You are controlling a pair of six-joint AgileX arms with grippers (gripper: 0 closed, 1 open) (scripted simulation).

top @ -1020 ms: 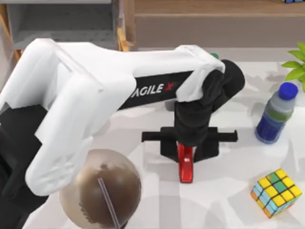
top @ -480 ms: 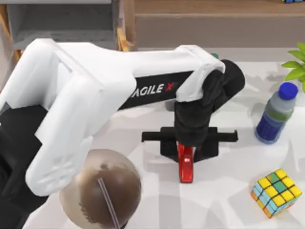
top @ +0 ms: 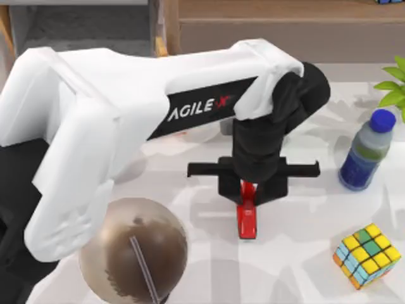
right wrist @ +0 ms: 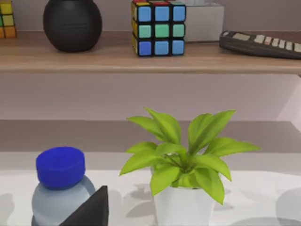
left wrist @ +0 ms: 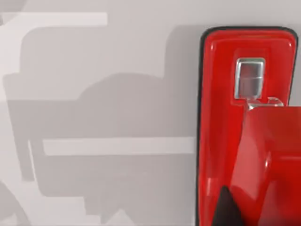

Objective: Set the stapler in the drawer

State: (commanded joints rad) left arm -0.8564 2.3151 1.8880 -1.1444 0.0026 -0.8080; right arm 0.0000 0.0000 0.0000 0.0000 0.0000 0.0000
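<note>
The glossy red stapler (top: 247, 218) lies lengthwise at the table's middle, its far end between the jaws of my left gripper (top: 249, 193), which is shut on it from above. In the left wrist view the stapler (left wrist: 235, 141) sits close up, with a dark fingertip (left wrist: 228, 209) against it and its shadow on the white table. The drawer (top: 95, 28), grey inside with a light-brown front panel (top: 162, 44), stands open at the back left, partly hidden behind my left arm. My right gripper (right wrist: 91, 209) is parked near the bottle.
A blue-capped bottle (top: 366, 152), a green plant (top: 393, 85) and a multicoloured cube (top: 367, 255) stand at the right. A brown round object (top: 136, 253) sits at the front left. A long wooden shelf (top: 285, 25) runs along the back.
My left arm has risen a little toward the camera, and the stapler has shifted slightly with the gripper. Everything else stays put.
</note>
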